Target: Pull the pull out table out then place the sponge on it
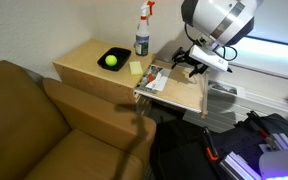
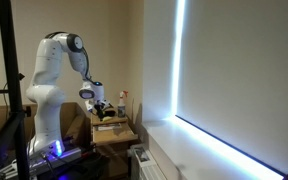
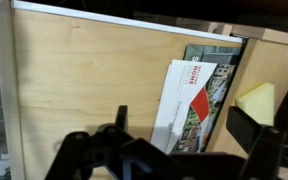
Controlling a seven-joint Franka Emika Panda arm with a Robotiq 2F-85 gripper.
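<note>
- Softness and very little weight expected of the small pale yellow rectangular sponge (image 1: pixel 135 68); judged springy, not fragile, and unlikely to slip between the pads.
- Found lying flat on the fixed top of the light wood cabinet (image 1: pixel 84 62), at the edge of that top nearest the sliding shelf; seen also at the side of the wrist view.
- Best taken from above across its two long side faces with a moderate squeeze, since a hard pinch would probably only fold it.
- Judged the thin flat light tan wooden pull out table (image 1: pixel 184 95) stiff and bound to slide along one line only; looked already drawn well out of the cabinet, its outer lip the place to hook if more travel were needed.
- Noted a white and red folded leaflet (image 3: pixel 189 95) lying on a glossy magazine (image 3: pixel 222 62) at the shelf end next to the cabinet; bare wood left farther out from the cabinet for the sponge.
- Placed the black two-fingered gripper (image 1: pixel 190 61) above the shelf, just off the cabinet and apart from the sponge, pointing down under the bent white arm (image 1: pixel 219 20).
- Read the dark fingers (image 3: pixel 269 135) as spread wide, with nothing held between them.
- Could not make out finger detail in the distant exterior view.
</note>
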